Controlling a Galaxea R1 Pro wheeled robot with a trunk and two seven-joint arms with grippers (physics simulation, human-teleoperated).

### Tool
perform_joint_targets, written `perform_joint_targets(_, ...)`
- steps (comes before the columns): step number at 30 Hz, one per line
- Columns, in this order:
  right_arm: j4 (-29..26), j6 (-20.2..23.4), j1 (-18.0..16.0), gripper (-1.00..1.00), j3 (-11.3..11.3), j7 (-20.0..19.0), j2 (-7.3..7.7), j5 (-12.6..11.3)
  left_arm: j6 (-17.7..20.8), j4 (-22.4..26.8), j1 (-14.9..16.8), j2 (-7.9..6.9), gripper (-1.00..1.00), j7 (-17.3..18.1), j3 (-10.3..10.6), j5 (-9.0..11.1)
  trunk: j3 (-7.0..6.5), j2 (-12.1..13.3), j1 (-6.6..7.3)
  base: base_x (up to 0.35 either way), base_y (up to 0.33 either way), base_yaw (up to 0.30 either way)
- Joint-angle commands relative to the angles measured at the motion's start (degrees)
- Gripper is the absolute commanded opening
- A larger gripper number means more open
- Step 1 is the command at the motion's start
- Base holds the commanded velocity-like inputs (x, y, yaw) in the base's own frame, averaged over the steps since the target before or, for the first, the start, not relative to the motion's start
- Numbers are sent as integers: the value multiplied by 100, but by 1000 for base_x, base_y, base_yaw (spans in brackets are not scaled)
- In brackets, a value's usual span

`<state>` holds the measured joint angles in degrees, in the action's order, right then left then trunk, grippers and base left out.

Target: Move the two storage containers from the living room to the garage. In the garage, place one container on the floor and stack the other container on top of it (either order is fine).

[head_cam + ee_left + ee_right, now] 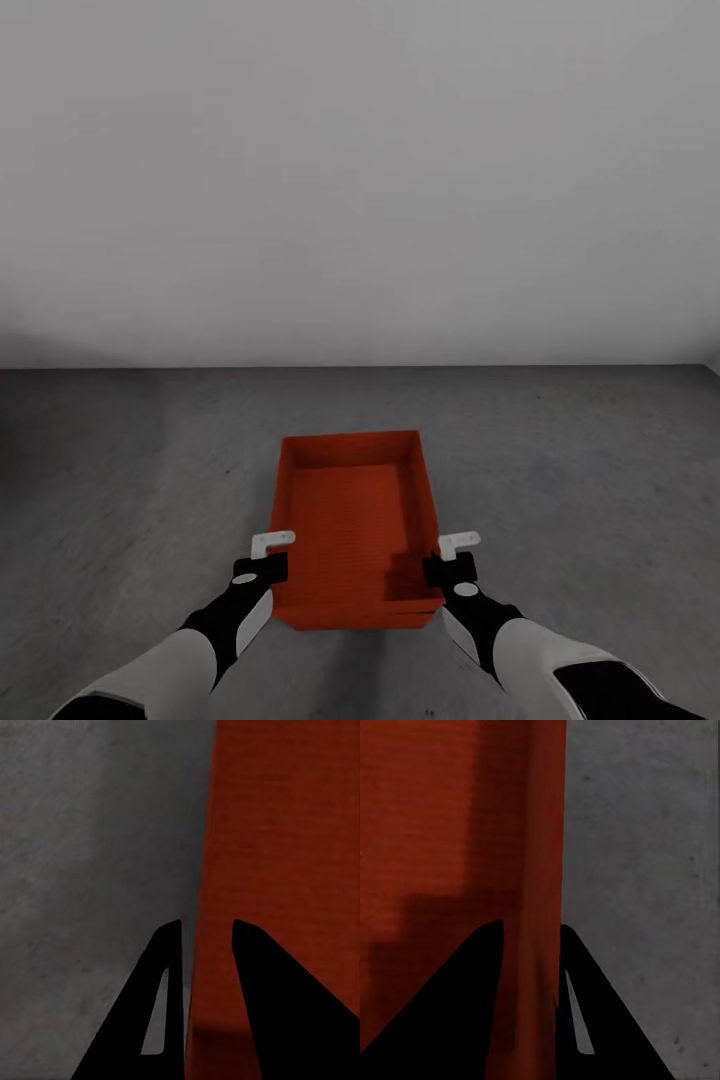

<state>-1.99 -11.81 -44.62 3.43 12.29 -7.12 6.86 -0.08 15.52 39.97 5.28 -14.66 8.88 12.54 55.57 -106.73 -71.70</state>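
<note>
An orange-red storage container (355,510) lies lengthwise in front of me over the grey concrete floor (560,470). Its near edge shows a doubled rim; I cannot tell whether a second bin sits under it. My left gripper (272,562) is shut on its left wall near the front corner. In the left wrist view one finger (161,975) is outside the container wall (277,855) and the other inside, around the left gripper (206,924). My right gripper (448,565) is shut on the right wall (540,870), the right gripper (531,926) straddling it. Whether the container touches the floor is unclear.
A plain white wall (360,180) stands ahead, meeting the floor a little beyond the container. Open concrete stretches to both sides. A dark shadow edges the far left of the floor (10,430).
</note>
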Motion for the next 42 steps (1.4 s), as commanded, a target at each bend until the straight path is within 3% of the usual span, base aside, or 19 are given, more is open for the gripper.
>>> perform_joint_targets(1, 25, -7, -3, -100, -237, 101, 1, -115, -19, 21, 2, -1, -100, -99, -17, -78, 4, -2, 1, 0, 0, 0)
perform_joint_targets(11, 31, -7, -3, -100, -239, 445, -33, -124, -19, 23, 2, -1, -100, -99, -13, -78, 4, -2, 1, 0, 0, -132)
perform_joint_targets(42, 32, -63, -3, -100, -246, 437, 1, -124, -23, 25, 2, -1, -100, -99, -12, -78, 4, -2, 1, 0, 0, -15)
